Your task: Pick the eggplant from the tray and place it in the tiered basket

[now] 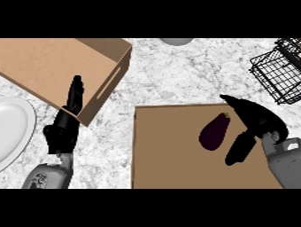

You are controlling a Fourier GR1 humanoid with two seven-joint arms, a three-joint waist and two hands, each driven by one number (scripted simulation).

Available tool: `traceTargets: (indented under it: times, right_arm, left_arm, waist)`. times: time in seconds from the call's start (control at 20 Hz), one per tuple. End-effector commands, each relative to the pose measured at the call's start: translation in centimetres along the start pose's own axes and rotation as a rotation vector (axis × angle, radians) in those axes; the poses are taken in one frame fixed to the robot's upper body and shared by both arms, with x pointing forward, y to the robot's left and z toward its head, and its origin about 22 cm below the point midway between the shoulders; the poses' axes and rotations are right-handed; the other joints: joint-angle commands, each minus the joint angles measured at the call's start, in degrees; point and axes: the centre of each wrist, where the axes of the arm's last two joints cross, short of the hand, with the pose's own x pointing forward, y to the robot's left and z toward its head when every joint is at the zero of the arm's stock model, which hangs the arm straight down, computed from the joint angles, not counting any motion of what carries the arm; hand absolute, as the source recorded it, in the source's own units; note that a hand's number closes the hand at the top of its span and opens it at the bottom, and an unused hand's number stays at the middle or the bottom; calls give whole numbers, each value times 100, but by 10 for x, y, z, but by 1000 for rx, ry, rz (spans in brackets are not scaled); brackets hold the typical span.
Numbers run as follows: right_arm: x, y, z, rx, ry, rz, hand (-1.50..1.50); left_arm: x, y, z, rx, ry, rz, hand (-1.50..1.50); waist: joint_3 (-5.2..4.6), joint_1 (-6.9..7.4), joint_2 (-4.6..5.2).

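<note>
Overhead, a glossy purple eggplant [214, 131] lies on the flat brown tray [169, 150], right hand [257, 120] spread open beside it. Left hand [67, 122] rests open beside a cardboard box [45, 62]. A black wire basket [289, 71] occupies the marbled counter's [172, 75] far right corner.

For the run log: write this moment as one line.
phase: reach | eggplant: on tray | right robot hand: open beside it | left robot hand: open, resting | tiered basket: untouched

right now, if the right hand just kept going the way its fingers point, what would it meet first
The right hand points up and left across the tray's far edge, passing into the eggplant rather than beside it. Beyond that lies only bare counter, so the eggplant would be met first, though the hand's height is unclear.
</note>
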Motion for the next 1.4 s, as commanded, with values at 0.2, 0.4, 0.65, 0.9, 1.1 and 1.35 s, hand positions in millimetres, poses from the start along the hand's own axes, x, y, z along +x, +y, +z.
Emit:
traceTargets:
  times: [0.2,0.4,0.65,0.9,1.1,1.35]
  right_arm:
    - [6,19,-19,35,72,11,-150]
    - [0,2,-36,32,52,4,-150]
    - [16,15,-46,14,43,-11,-150]
    - [10,26,-44,1,22,-51,-150]
    - [1,39,-21,-42,36,-91,150]
    - [-2,69,-41,-157,-8,89,150]
  left_arm:
    - [-4,-7,-16,12,-10,1,0]
    - [-7,-1,13,-8,-12,-7,0]
    - [12,-15,16,7,-14,-9,0]
    - [-1,1,-7,0,0,-18,0]
    - [-8,13,3,15,1,4,0]
    - [-1,-6,0,-5,-6,-10,0]
  waist:
    - [1,-14,4]
    - [2,15,0]
    - [3,26,-1]
    - [2,-5,0]
    - [1,-23,-7]
    - [3,-9,-1]
